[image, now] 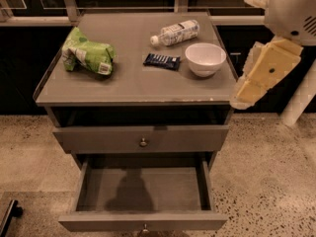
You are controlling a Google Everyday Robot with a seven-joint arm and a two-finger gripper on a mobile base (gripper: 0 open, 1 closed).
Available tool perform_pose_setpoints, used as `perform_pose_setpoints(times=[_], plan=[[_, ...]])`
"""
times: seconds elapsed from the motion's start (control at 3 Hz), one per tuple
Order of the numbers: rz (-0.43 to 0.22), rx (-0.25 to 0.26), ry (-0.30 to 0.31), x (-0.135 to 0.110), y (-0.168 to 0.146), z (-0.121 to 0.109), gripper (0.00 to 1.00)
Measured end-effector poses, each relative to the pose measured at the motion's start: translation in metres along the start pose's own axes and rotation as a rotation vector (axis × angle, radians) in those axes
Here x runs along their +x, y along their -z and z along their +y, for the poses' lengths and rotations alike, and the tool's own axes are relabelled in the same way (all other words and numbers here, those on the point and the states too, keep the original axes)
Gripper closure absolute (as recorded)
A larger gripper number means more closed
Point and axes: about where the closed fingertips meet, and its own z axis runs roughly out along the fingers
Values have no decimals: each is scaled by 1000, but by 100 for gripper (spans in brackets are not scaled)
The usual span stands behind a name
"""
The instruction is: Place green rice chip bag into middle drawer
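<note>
Camera view: the green rice chip bag point(88, 57) lies on the cabinet top point(138, 85) at its left. The middle drawer point(143, 221) stands shut. The gripper point(252, 85) hangs beside the cabinet's right edge, near the white bowl point(205, 58); it is fully open.

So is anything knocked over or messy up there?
The bottle lies on its side at the back of the cabinet top, and the green bag looks crumpled. The lower drawer is pulled wide open with nothing in it. Nothing is spilled. The gripper hangs beside the top's right edge.
</note>
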Motion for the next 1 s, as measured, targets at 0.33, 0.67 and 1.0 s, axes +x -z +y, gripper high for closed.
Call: perform_pose_setpoints(times=[0.33, 0.67, 1.0], plan=[[-31, 26, -2, -6, 0, -1, 0], [-139, 30, -71, -10, -30, -15, 0], [-293, 18, -123, -33, -69, -43, 0]])
